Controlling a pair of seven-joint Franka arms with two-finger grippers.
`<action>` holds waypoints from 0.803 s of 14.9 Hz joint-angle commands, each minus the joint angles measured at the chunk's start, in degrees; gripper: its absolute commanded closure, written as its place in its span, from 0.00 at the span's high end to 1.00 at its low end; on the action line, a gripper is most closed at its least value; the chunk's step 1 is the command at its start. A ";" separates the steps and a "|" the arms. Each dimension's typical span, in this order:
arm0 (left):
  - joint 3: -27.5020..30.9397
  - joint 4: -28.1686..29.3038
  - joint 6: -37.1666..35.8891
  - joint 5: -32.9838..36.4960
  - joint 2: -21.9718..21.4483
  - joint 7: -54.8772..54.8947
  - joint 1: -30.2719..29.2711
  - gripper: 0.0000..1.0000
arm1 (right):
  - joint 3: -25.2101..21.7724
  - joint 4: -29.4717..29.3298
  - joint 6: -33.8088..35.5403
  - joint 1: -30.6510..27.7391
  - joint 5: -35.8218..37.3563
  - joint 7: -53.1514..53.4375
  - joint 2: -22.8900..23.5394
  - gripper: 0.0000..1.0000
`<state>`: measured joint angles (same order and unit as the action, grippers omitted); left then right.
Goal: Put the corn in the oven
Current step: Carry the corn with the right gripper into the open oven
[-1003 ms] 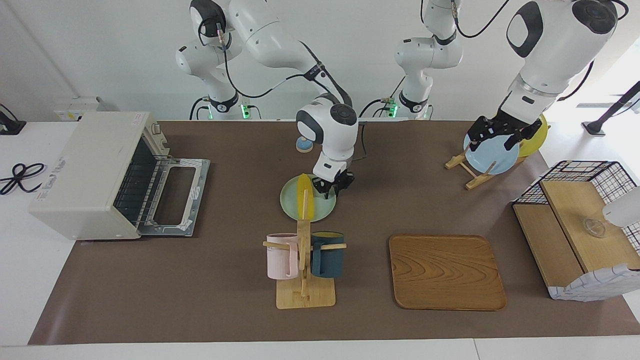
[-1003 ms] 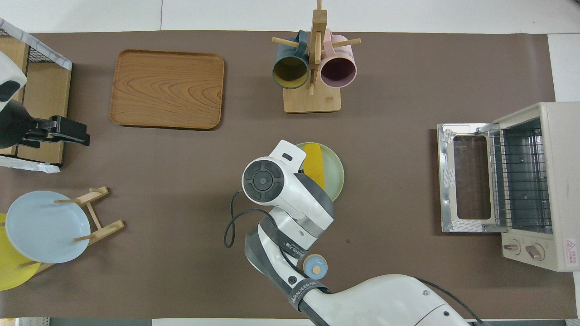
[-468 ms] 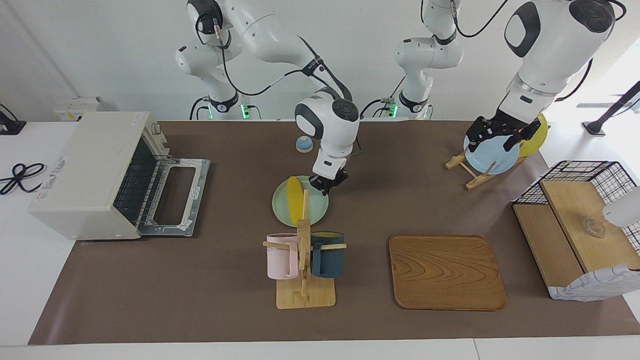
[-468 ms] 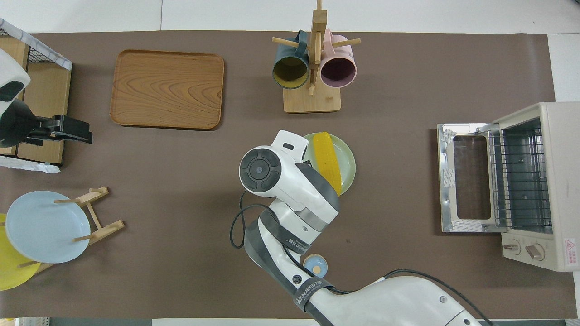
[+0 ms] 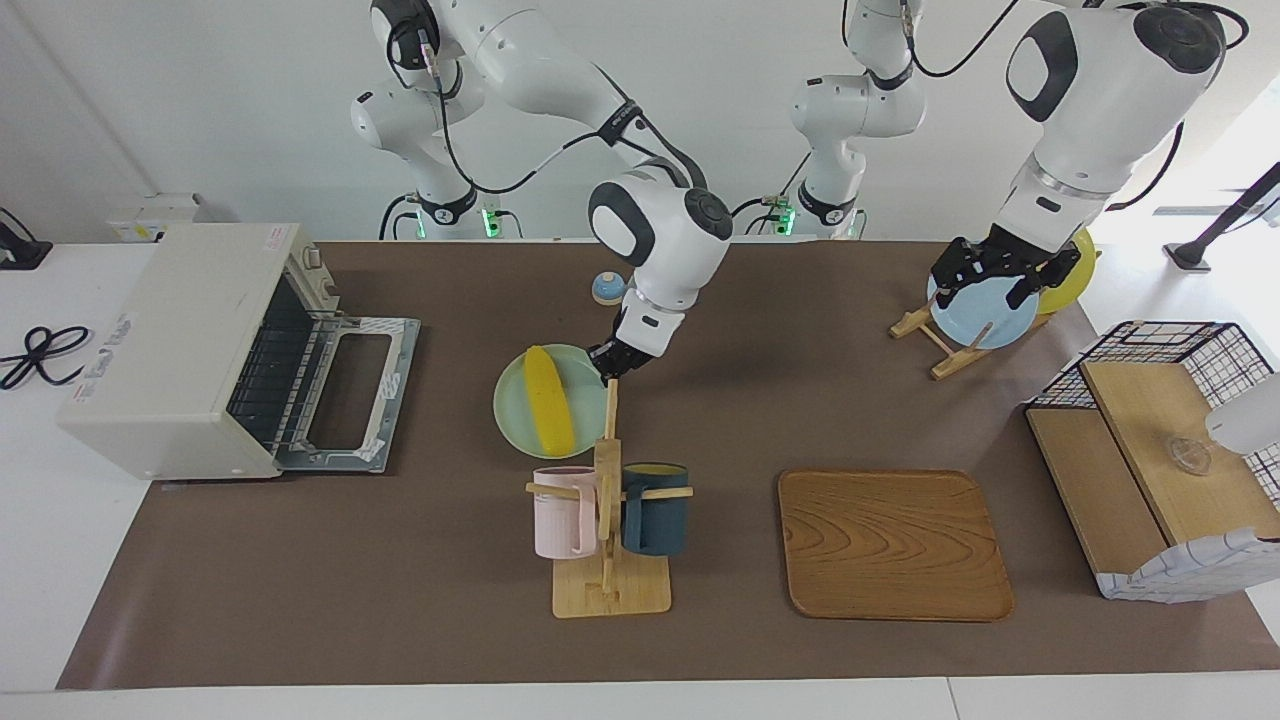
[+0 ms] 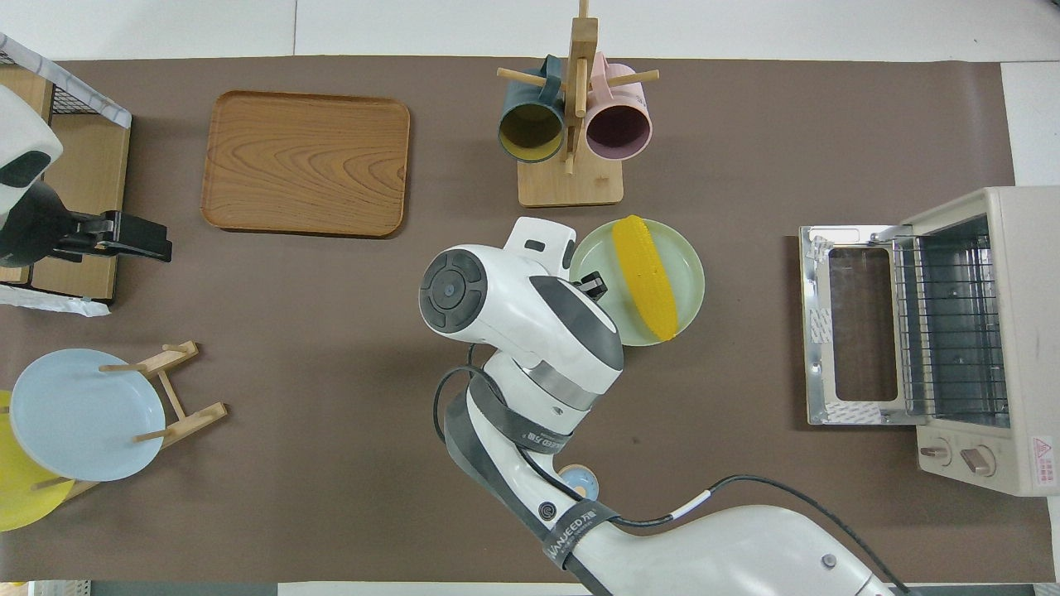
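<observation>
**A:** Facing view first. Where's the corn (image 5: 548,398)?

**B:** It's on the green plate (image 5: 512,425), mid-bench (image 5: 400,580), a bit nearer the robots than the mug rack (image 5: 608,500). The right end effector (image 5: 612,362) is down at the plate's rim, on the side away from the oven (image 5: 180,340). So the corn lies just oven-ward of it, apart from it. The end effector is clamped on the rim, not just touching. The oven door (image 5: 350,390) is down.

**A:** And the other arm?

**B:** The left end effector (image 5: 988,270) waits by the wooden crate. It's wide open.

**A:** Overhead?

**B:** Same story. The corn's long axis runs roughly away from the robots, slightly slanted, so it's about broadside to the oven mouth. The right arm is far nearer. My guess is the plate goes oven-ward first, since nothing's gripping the corn itself.
</observation>
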<state>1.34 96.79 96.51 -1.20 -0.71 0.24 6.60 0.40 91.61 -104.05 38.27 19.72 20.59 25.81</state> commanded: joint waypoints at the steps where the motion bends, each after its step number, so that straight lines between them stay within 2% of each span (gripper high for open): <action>1: -0.02 1.20 1.40 1.28 -0.61 1.51 -0.10 1.00 | 0.47 3.03 1.13 -5.56 0.41 -1.08 -4.26 0.00; 5: -0.37 0.42 1.23 2.69 -0.26 1.60 -0.10 1.00 | 0.56 15.67 -0.88 -11.54 0.23 -5.45 -14.80 0.00; 7: -0.37 -0.64 0.00 2.69 -0.17 1.60 -0.10 1.00 | 0.56 19.38 -1.60 -16.10 -0.47 -10.81 -18.94 0.00; 12: -0.55 -3.89 -5.88 2.51 0.35 1.34 -0.19 1.00 | 0.48 24.04 -1.42 -25.34 -1.88 -18.03 -22.46 0.00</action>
<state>1.08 95.38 93.77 0.05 -0.76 1.21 6.60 0.15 111.62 -103.62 15.85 18.98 5.03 5.79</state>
